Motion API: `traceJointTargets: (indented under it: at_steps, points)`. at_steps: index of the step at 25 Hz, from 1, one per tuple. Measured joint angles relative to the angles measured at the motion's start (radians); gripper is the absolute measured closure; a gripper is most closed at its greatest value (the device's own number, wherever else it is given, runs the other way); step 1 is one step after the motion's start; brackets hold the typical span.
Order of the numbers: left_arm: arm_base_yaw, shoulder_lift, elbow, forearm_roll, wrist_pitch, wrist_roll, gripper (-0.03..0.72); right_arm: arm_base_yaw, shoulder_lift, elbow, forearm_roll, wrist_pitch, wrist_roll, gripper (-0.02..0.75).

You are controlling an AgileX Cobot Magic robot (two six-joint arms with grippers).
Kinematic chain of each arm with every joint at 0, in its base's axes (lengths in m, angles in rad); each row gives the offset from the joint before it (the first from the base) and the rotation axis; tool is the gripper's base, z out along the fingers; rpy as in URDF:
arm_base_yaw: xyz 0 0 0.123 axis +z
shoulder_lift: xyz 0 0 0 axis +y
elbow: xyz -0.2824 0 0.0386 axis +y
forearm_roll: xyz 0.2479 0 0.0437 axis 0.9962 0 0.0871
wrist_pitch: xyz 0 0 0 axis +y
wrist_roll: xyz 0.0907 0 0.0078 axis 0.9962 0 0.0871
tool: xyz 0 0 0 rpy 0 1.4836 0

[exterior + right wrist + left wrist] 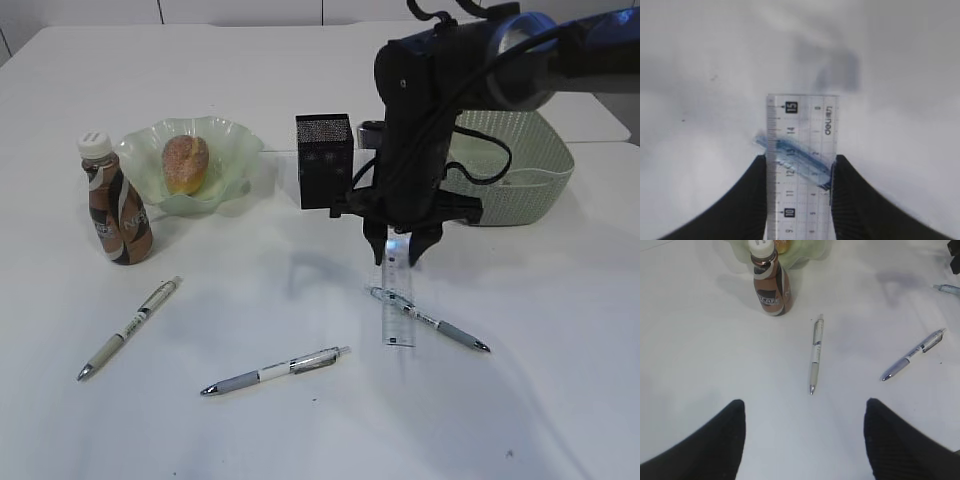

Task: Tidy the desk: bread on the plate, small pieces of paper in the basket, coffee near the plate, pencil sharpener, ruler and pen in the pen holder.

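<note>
Three pens are lying on the table [300,430] in front of the black pen holder [324,160], your landmark here. You are seeing the right hand [402,243] just in front of the holder and slightly to its right, its two fingers [852,200] clamping the long edges of the clear ruler [802,165]. The ruler is hanging downward from the grip, and its far end is overlapping the blue pen [430,320] in the exterior view; whether it is touching that pen or the table you cannot tell. The grey pen [275,371] is lying well in front of the holder, the white pen [130,328] further to the left. Left of the holder the bread [186,163] is sitting in the green plate [235,145], with the coffee bottle [115,198] standing just beside the plate's left edge. Right of the holder the pale green basket [530,180] is sitting partly behind the arm. Your left hand [805,440] is hanging released above bare table near the white pen, gripping nothing.
</note>
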Motion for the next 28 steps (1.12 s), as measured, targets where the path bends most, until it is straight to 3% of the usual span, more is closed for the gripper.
traceJointTargets:
  at_steps: [4, 12, 19, 28]
  points:
    - [0.0, 0.0, 0.0, 0.0, -0.002, 0.0, 0.169, 0.0, 0.0, -0.07, 0.061, 0.002, -0.202, 0.446]
    - [0.0, 0.0, 0.0, 0.0, -0.01, 0.0, 0.169, 0.0, 0.0, -0.22, 0.111, 0.002, -0.401, 0.447]
    - [0.0, 0.0, 0.0, 0.0, -0.014, 0.0, 0.169, 0.0, 0.0, -0.365, 0.291, -0.038, -0.584, 0.447]
    - [0.0, 0.0, 0.0, 0.0, -0.049, 0.0, 0.169, 0.0, -0.099, -0.382, 0.328, -0.279, -0.78, 0.447]
